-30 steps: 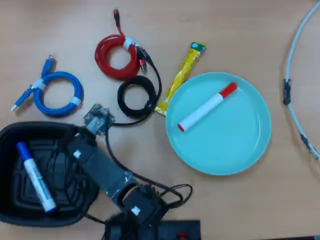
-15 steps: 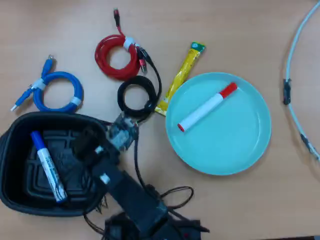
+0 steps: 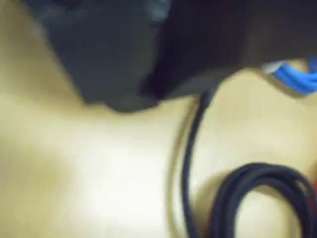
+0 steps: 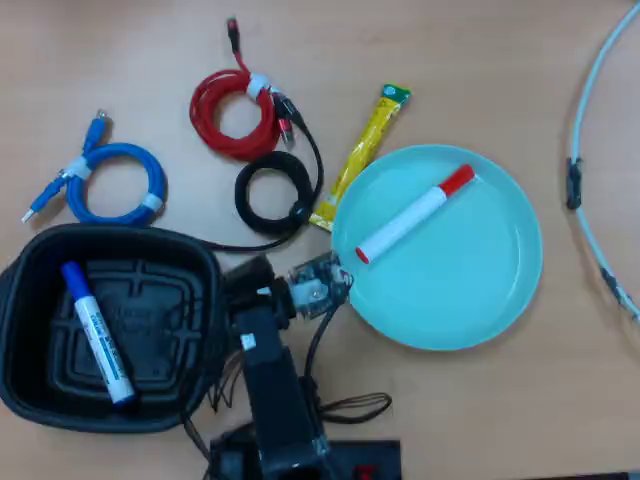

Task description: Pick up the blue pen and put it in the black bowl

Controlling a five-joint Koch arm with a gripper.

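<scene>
The blue pen (image 4: 97, 332), a white marker with a blue cap, lies alone on the ribbed floor of the black bowl (image 4: 30, 395) at the lower left of the overhead view. My gripper (image 4: 252, 277) is outside the bowl, just past its right rim, between it and the teal plate, and it holds nothing. Its jaws are dark and overlapping, so their state is unclear. In the wrist view a blurred dark mass fills the top above a table with a black cable coil and part of a blue cable; the pen is out of that view.
A teal plate (image 4: 480, 290) holding a red-capped marker (image 4: 415, 213) sits right of my arm. Behind lie a black cable coil (image 4: 272, 193), a red cable coil (image 4: 232, 112), a blue cable coil (image 4: 115, 185) and a yellow sachet (image 4: 365, 150). A grey hose (image 4: 590, 150) runs along the right edge.
My arm has swung right, from over the black bowl to the gap beside the teal plate. The blue pen stays in the bowl, which shifted slightly early on.
</scene>
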